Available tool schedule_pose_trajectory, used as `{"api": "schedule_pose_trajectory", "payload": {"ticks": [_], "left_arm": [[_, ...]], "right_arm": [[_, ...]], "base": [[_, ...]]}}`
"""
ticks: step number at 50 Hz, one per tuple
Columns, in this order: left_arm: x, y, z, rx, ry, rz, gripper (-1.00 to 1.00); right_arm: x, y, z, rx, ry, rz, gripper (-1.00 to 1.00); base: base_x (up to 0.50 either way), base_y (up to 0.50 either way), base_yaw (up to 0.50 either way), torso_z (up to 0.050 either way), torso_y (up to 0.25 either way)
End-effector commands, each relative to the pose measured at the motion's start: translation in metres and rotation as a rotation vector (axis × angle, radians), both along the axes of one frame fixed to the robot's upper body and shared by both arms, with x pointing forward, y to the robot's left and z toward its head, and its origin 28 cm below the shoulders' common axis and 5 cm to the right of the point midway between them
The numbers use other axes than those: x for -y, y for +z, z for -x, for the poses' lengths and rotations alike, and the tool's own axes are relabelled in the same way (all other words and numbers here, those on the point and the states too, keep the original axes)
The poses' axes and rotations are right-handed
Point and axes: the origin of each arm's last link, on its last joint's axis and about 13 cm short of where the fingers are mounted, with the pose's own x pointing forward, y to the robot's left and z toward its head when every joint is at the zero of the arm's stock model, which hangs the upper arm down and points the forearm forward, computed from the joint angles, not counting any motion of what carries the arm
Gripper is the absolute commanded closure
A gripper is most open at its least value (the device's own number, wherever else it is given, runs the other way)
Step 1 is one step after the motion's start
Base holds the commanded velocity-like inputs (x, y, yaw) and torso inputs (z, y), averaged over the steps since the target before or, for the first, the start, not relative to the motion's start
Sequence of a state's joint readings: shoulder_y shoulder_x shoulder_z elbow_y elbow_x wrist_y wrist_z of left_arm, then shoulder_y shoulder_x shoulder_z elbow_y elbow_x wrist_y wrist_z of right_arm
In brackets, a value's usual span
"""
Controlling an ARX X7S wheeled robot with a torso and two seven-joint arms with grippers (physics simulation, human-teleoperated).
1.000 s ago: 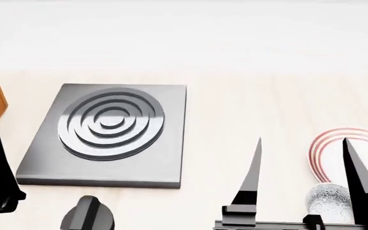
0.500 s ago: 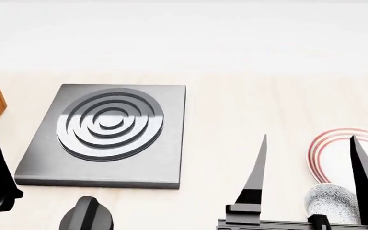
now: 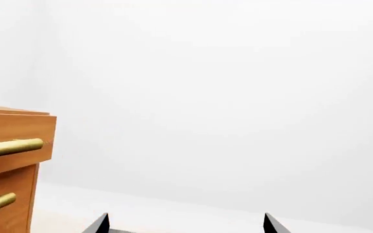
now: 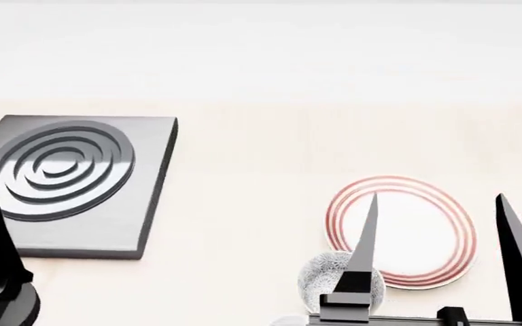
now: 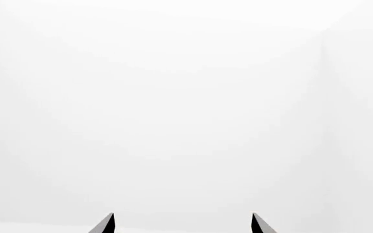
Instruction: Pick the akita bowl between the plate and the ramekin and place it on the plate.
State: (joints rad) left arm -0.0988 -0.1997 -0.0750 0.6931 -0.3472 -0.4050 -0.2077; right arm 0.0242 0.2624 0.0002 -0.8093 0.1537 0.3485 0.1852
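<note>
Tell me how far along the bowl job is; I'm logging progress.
Nothing is done: the akita bowl sits on the counter beside the plate, which is bare. The right gripper is open, raised before them, holding nothing; the left gripper is open too. Grasping, lifting and placing all remain.

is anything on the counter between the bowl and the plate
Nothing visible. In the head view the bowl sits right beside the plate at its near-left edge, and the plate's face looks bare. The open right gripper crosses in front of both, so small parts are hidden.
</note>
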Motion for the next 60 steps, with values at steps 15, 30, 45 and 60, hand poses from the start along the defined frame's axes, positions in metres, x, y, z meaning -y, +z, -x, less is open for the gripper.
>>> {"api": "schedule_pose_trajectory", "payload": {"ticks": [15, 30, 45, 60], "left_arm": [[0.0, 0.0, 0.0, -0.002, 0.0, 0.003, -1.0], [0.0, 0.0, 0.0, -0.002, 0.0, 0.003, -1.0], [0.0, 0.001, -0.001, -0.004, 0.001, 0.005, -1.0], [-0.004, 0.008, -0.006, -0.047, 0.012, -0.004, -1.0]], "right_arm": [[0.0, -0.001, 0.001, 0.005, -0.001, 0.015, -1.0], [0.001, -0.002, -0.001, -0.007, 0.01, -0.01, -1.0], [0.0, -0.002, -0.002, -0.004, 0.018, 0.026, -1.0], [0.001, 0.013, -0.008, -0.063, 0.031, 0.077, -1.0]], "base": [[-0.03, -0.5, 0.0, 0.0, 0.0], [-0.01, -0.44, 0.0, 0.0, 0.0], [0.25, -0.01, 0.0, 0.0, 0.0], [0.25, 0.0, 0.0, 0.0, 0.0]]}}
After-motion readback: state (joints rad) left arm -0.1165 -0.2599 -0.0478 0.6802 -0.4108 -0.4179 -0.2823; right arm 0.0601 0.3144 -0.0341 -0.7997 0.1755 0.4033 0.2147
